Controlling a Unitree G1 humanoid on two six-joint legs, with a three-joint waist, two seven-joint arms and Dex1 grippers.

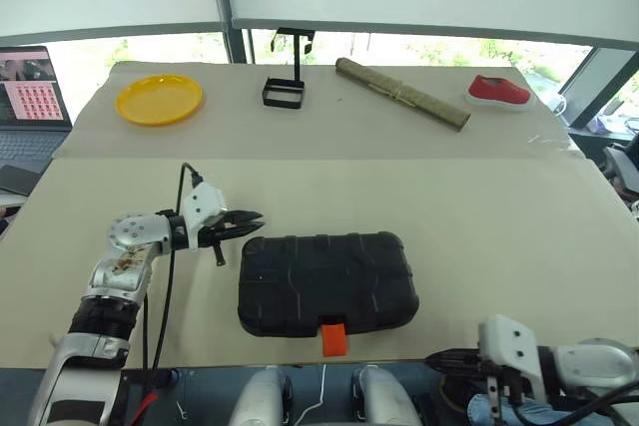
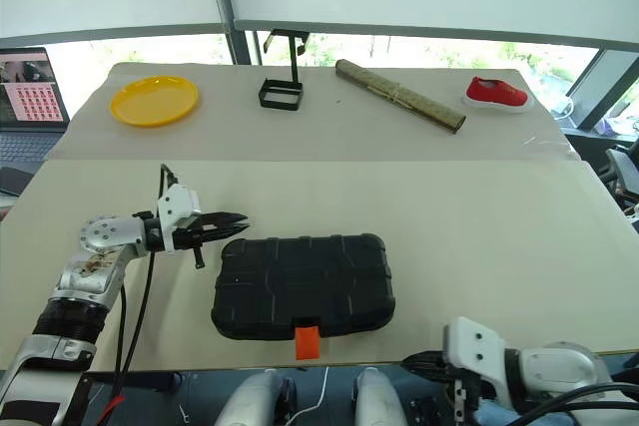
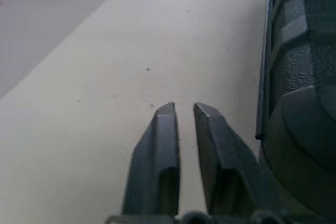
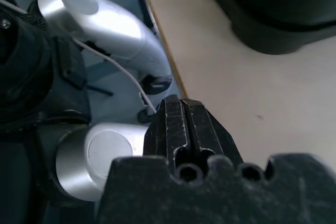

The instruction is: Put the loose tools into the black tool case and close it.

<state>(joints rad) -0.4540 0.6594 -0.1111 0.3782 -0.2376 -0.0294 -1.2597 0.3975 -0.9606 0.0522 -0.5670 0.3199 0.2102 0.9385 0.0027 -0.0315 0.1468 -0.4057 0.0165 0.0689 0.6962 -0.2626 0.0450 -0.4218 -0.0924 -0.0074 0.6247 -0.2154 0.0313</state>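
The left gripper has its two black fingers slightly apart, the right gripper has its two pressed together, and both hold nothing: the left gripper just beside the closed black ribbed plastic tool case, the right gripper off the beige table's near edge, partly cut off. Its small orange latch faces that edge.

We identify the left arm by its silver-grey segmented housings, a round silver joint cap ringed with small screws, and a ribbed black collar lower down the forearm. A white block sits at its wrist, and a black cable loops up from this block and runs back alongside the arm (a red lead shows near its lower end). The left gripper carries two black, tapered, pointed fingers. The right arm has a smooth silver shell, a white angular wrist block and black cabling. The right gripper has matching black fingers with scuffed edges.
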